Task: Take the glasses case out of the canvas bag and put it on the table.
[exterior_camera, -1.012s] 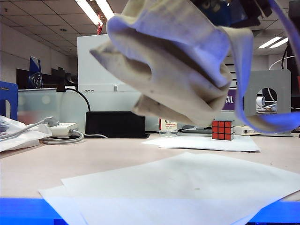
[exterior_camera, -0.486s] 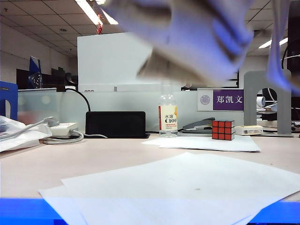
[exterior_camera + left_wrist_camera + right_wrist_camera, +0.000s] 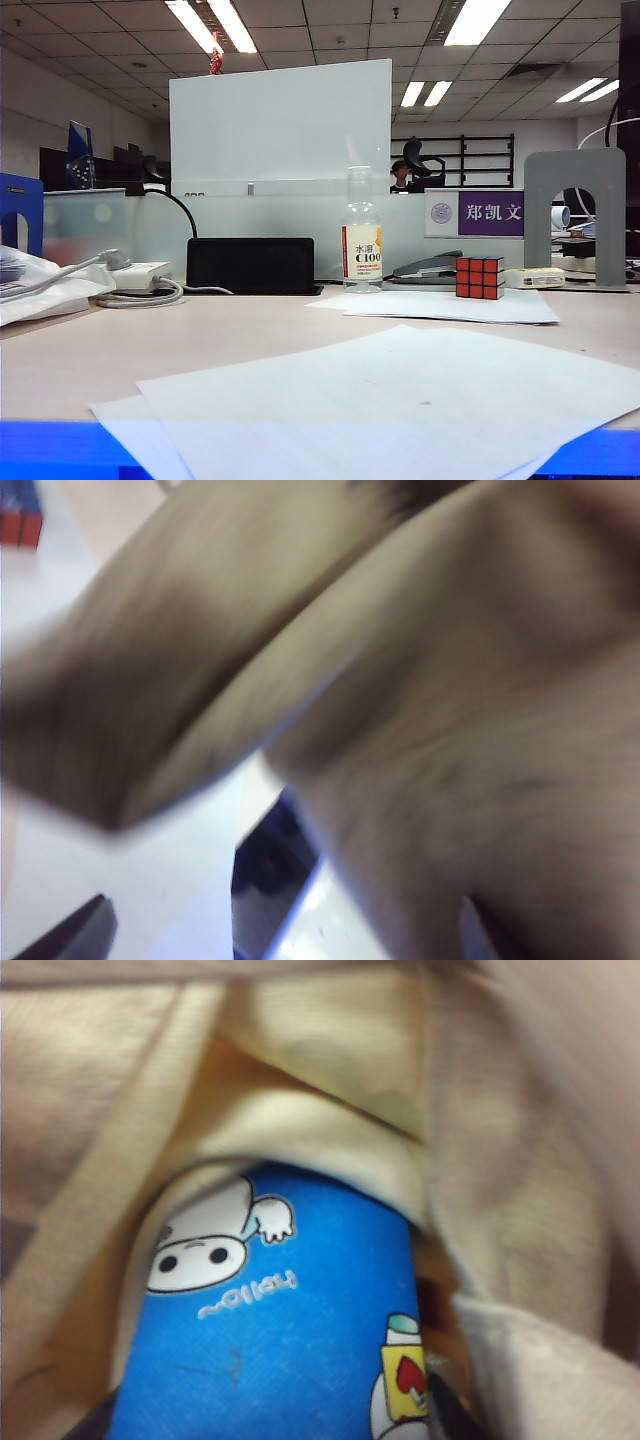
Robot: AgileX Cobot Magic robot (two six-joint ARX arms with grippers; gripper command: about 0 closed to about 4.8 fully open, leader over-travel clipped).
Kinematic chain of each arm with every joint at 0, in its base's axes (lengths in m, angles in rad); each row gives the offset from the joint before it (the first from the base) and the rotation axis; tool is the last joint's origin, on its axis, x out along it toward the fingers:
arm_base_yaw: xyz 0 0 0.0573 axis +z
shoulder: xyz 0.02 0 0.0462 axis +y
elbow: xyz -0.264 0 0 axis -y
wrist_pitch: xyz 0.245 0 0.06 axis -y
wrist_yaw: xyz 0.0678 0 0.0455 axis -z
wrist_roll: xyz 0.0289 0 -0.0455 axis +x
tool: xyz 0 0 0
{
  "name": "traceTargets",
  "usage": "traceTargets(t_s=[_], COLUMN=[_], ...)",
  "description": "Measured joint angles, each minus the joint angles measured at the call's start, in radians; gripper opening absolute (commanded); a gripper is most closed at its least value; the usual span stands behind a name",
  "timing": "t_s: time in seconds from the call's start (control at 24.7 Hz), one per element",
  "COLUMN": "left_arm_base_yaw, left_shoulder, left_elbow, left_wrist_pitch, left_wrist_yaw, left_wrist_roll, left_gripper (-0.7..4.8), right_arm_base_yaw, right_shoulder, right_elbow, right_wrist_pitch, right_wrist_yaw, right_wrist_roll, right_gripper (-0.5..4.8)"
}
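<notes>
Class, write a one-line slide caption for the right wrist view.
Blue cartoon-printed glasses case nestled inside the beige canvas bag, filling the right wrist camera's close-up.

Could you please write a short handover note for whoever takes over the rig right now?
Left pincer: open, fingers spread wide, right by the blurred canvas bag, holding nothing that I can see.
Right pincer: inside the bag, only a dark sliver shows; gripping the case.
Glasses case: inside the bag, wrapped in fabric folds, close to the right wrist camera.
The bag and both arms are out of the exterior view; the table has no case on it.
Done: the case is located in the bag.
Left: draw the case out, set it on the table.
</notes>
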Motion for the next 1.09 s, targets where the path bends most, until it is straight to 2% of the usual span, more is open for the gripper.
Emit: traceTargets(t_s=[0.16, 0.53, 0.77, 0.89, 0.93, 0.97, 1.01, 1.05, 1.09], left_arm_base_yaw=[-0.018, -0.018, -0.018, -0.02, -0.021, -0.021, -0.022, -0.035, -0.042], left_shoulder=[-0.061, -0.095, -0.088, -0.088, -0.088, -0.088, -0.088, -0.087, -0.086], left_elbow=[0.001, 0.0, -0.001, -0.017, -0.026, -0.043, -0.055, -0.075, -0.08], left_wrist_pitch=[0.033, 0.034, 0.025, 0.011, 0.01, 0.006, 0.005, 0.005, 0.004], left_wrist_yaw=[0.0, 0.006, 0.05, 0.101, 0.109, 0.112, 0.112, 0.11, 0.11], left_wrist_roll=[-0.003, -0.005, -0.006, -0.006, -0.006, -0.006, -0.005, -0.001, 0.006], left_gripper=[4.79, 4.79, 4.79, 4.79, 4.09, 3.01, -0.35, 0.23, -0.04], right_arm_base_yaw=[0.0, 0.0, 0.0, 0.001, 0.001, 0.001, 0.001, 0.001, 0.001], right_shoulder=[0.003, -0.001, -0.002, -0.002, -0.002, -0.002, -0.002, -0.002, -0.002], right_elbow=[-0.005, -0.004, -0.004, -0.004, -0.004, -0.004, -0.004, -0.004, -0.004], right_wrist_pitch=[-0.079, -0.076, -0.061, -0.053, -0.053, -0.053, -0.053, -0.053, -0.053], right_wrist_yaw=[0.0, 0.0, 0.0, 0.0, 0.0, 0.0, 0.0, 0.0, 0.0], right_wrist_roll=[0.003, 0.003, 0.003, 0.003, 0.003, 0.003, 0.003, 0.003, 0.003], right_gripper=[-0.08, -0.08, -0.08, -0.08, -0.08, -0.08, -0.08, -0.08, -0.08])
